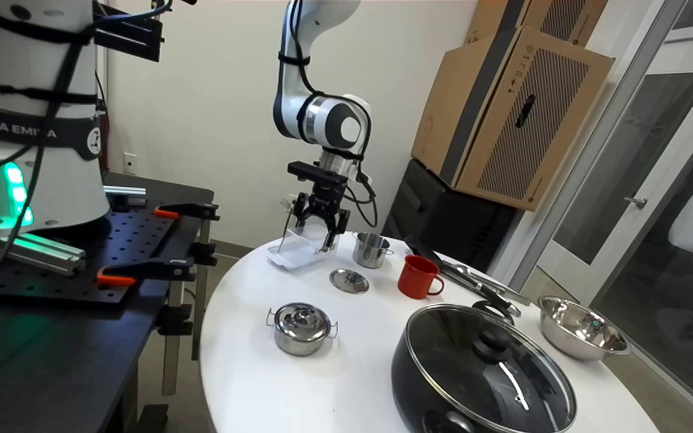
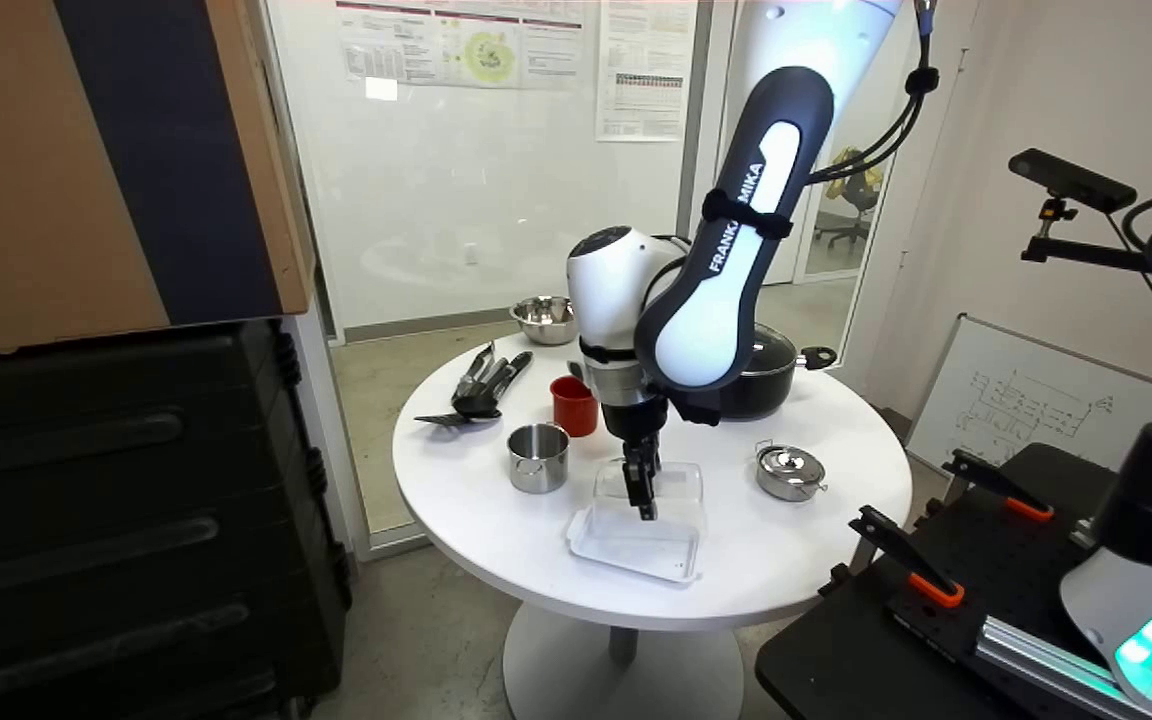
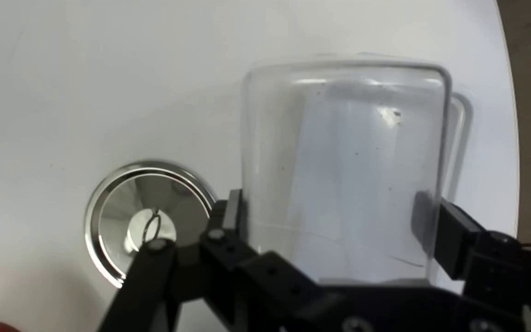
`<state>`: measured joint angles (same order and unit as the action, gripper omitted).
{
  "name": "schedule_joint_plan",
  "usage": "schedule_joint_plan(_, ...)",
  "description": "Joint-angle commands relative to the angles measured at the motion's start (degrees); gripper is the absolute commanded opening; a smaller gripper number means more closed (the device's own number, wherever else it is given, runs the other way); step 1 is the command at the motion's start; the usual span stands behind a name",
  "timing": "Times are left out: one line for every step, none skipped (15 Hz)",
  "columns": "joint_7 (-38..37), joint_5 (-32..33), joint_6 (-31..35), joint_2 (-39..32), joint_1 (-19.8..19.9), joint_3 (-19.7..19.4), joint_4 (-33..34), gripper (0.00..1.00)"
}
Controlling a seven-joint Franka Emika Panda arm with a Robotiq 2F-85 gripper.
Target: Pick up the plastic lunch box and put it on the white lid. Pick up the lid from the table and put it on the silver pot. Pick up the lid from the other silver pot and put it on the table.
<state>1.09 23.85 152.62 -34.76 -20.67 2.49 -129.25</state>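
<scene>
The clear plastic lunch box [image 3: 353, 138] is between the fingers of my gripper [image 3: 341, 219] in the wrist view, with a pad against each side wall. In an exterior view the lunch box [image 2: 681, 490] appears raised over the white lid [image 2: 631, 555], which lies on the table. In the wrist view only a strip of that white lid [image 3: 460, 120] shows past the box. A round steel lid [image 1: 349, 281] rests on the table near an uncovered silver pot [image 1: 372, 249]. The other silver pot [image 1: 301, 340] wears its own shiny lid [image 1: 302, 320].
A red mug [image 1: 418, 276] stands beside the uncovered pot. Black utensils [image 2: 484, 390] lie farther along the round table. A large black pan [image 1: 485, 373] with a glass lid and a steel bowl [image 1: 581, 328] also stand on it. The table edge [image 3: 512, 120] passes close to the white lid.
</scene>
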Motion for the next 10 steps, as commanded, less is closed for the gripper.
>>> schedule_joint_plan(-0.55, -0.77, -0.52, 2.11, 0.21, 1.21, -2.24, 0.64)
schedule_joint_plan(-0.49, -0.97, -0.22, 2.34, 0.38, 1.53, -2.86, 0.64)
schedule_joint_plan(-0.44, -1.11, 0.15, 2.54, 0.52, 1.81, -3.43, 0.64)
schedule_joint_plan(-0.3, -1.39, 0.54, 2.74, 0.75, 2.22, -4.08, 0.64)
schedule_joint_plan(-0.35, -1.59, 1.13, 3.16, 0.95, 2.45, -4.95, 0.64)
schedule_joint_plan(-0.1, -2.0, 1.46, 3.36, 1.3, 2.86, -5.48, 0.64)
schedule_joint_plan(0.16, -2.51, 1.8, 3.47, 1.7, 3.31, -5.92, 0.64)
schedule_joint_plan(0.42, -3.09, 2.12, 3.64, 2.12, 3.78, -6.35, 0.64)
schedule_joint_plan(0.58, -3.68, 2.52, 3.85, 2.52, 4.21, -6.76, 0.64)
schedule_joint_plan(0.95, -4.56, 2.96, 4.0, 3.16, 4.83, -7.11, 0.64)
